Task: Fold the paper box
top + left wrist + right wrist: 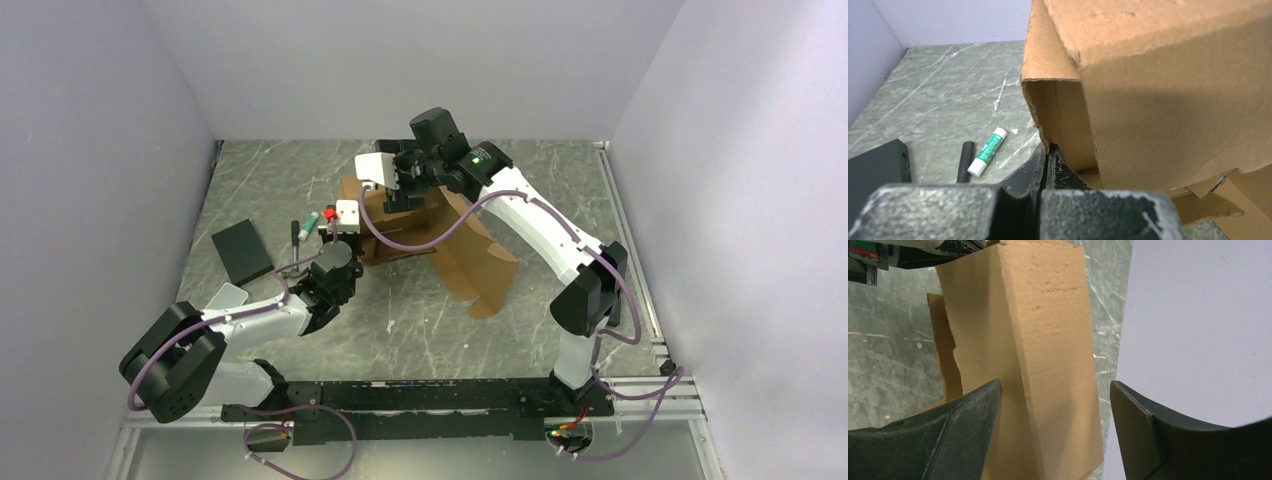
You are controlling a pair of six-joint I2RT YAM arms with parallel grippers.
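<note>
While the right gripper (1055, 385) gapes wide astride the paper box (1048, 315), rough brown corrugated panel, the left gripper (1048, 151) sits closed at its ragged flap edge.

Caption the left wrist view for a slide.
Left gripper, shut, tips at the partly folded paper box's lower corner; green-and-white tube and black pad beside.

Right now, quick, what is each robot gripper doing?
Left gripper: shut, tips at a flap edge of the brown corrugated cardboard paper box; grip cannot be told.
Right gripper: open, jaws either side of the box's wall, not squeezing.
</note>
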